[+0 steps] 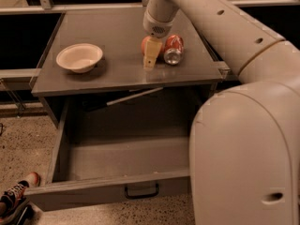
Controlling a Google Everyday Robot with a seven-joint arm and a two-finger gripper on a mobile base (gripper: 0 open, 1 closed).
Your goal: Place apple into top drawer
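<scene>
The apple [144, 45] sits on the grey cabinet top [117, 36], mostly hidden behind my gripper [151, 62]. The gripper hangs from the white arm, points down and stands right in front of the apple, just above the top's surface. A red-and-silver soda can [173, 49] lies just right of the apple, touching or nearly touching it. The top drawer [84, 193] is pulled wide open below, with nothing in it. Its black pull handle [140, 191] is at the centre of the front panel.
A cream bowl [79, 57] stands on the left of the cabinet top. My own large white arm body [248, 153] fills the right side and hides the drawer's right end. A person's shoe [14, 196] is on the speckled floor at lower left.
</scene>
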